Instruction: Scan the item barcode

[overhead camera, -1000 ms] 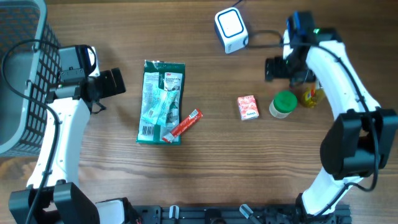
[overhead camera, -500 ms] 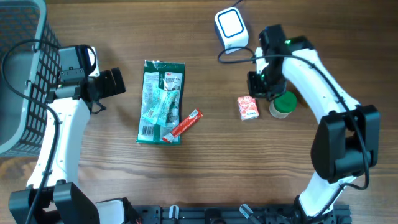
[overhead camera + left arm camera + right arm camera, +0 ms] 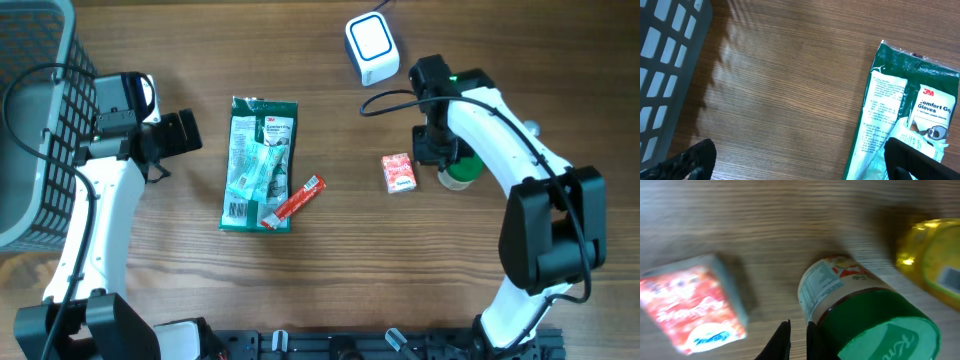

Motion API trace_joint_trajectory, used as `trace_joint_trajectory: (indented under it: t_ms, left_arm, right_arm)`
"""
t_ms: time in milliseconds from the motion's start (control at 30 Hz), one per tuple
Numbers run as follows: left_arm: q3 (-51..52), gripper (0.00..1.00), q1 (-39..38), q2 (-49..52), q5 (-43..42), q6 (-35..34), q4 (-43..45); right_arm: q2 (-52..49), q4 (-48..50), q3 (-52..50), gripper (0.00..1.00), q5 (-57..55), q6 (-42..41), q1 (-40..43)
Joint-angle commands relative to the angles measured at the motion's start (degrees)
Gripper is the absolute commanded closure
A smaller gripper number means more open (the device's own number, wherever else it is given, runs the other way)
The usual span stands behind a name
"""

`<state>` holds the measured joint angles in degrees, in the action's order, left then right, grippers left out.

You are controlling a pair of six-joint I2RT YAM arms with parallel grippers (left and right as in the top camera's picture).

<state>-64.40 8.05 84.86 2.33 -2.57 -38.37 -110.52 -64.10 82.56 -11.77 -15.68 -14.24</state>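
The white barcode scanner (image 3: 372, 47) sits at the back of the table. My right gripper (image 3: 437, 152) (image 3: 798, 325) is shut with nothing between its fingers. It hangs low in the gap between a small red box (image 3: 398, 172) (image 3: 690, 305) and a green-lidded jar (image 3: 462, 172) (image 3: 865, 310), its right finger against the jar's side. A green glove package (image 3: 260, 165) (image 3: 910, 120) lies flat at centre left with a red stick packet (image 3: 297, 201) on its lower corner. Just left of that package, my left gripper (image 3: 185, 133) (image 3: 800, 155) stands open and empty.
A grey plastic basket (image 3: 30, 120) (image 3: 665, 60) stands at the far left edge. A yellow bottle (image 3: 932, 260) stands right behind the jar in the right wrist view. The scanner's cable runs out of view at the back.
My right arm has come forward toward the jar and red box, dropping between them, and its gripper has gone from open to shut. The left arm has stayed still.
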Motion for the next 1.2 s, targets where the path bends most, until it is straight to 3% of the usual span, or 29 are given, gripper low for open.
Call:
trace_joint_trajectory:
  t_ms: [0,433,667,1167]
  left_arm:
    - [-0.3,0.00,0.2,0.2,0.5,0.9,0.1]
    - [-0.3,0.00,0.2,0.2,0.5,0.9,0.1]
    - [-0.3,0.00,0.2,0.2,0.5,0.9,0.1]
    - [-0.3,0.00,0.2,0.2,0.5,0.8,0.1]
  right_arm:
    - [-0.1,0.0,-0.6,0.87,-4.9,-2.5,2.7]
    - [-0.1,0.5,0.1,0.83,-3.7,-2.3,10.9]
    - [0.0,0.5,3.6,0.77,19.6,2.9,9.8]
    - [-0.1,13.7,-7.8,0.77,23.1,4.8,5.7]
